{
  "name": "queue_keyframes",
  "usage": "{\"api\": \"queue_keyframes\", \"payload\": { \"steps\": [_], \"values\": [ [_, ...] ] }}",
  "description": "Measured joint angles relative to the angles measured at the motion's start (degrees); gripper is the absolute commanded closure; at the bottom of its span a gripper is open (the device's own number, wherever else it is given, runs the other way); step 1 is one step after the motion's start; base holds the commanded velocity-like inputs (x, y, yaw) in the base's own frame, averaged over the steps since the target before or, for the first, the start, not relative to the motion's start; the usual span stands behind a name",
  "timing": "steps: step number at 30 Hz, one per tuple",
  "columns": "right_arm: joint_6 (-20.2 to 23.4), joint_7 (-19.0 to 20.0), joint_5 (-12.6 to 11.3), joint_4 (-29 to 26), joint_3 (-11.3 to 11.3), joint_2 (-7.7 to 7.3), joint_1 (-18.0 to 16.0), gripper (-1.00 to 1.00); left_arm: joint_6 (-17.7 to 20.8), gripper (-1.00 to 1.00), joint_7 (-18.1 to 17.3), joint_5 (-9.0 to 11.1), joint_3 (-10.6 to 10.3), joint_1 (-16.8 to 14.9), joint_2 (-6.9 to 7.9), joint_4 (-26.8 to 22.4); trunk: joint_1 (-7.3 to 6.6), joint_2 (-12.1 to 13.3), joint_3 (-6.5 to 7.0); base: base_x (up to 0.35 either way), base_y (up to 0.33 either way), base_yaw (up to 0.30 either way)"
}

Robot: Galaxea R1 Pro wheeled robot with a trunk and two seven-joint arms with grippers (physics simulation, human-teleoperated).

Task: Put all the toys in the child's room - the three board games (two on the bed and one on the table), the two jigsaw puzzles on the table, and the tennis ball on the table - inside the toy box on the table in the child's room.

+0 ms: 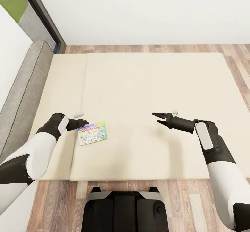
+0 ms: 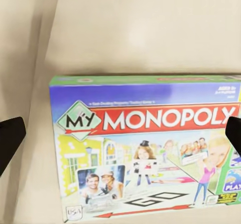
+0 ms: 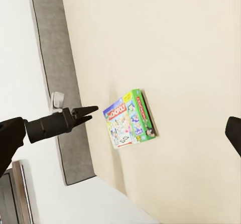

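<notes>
A grey padded headboard (image 1: 24,96) is running along one side, a wood-plank floor (image 1: 194,197) is showing around, a white wall (image 1: 146,10) is standing behind, and a dark door frame (image 1: 43,15) is leaning into the corner.

The bed (image 1: 146,86) is bare cream across most of its top, so the upper and right parts of the frame are free for a pincer to pass. The one thing lying on it is the game box (image 1: 92,133) at lower left, flat, with the left pincer (image 1: 83,123) just at its upper-left edge. The right pincer (image 1: 158,118) hangs well apart from the box. A grey headboard (image 1: 24,96) walls the left edge.
</notes>
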Motion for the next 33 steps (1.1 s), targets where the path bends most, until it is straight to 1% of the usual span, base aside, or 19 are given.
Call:
{"api": "queue_keyframes", "payload": {
  "steps": [33],
  "values": [
    [0.0, 0.0, 0.0, 0.0, -0.1, -0.11, 0.0, -1.0, -0.2, -1.0, -0.1, 0.2, 0.0, 0.0, -0.01, 0.0, 0.0, 0.0, -3.12, 0.0, 0.0, 0.0]
  ]
}}
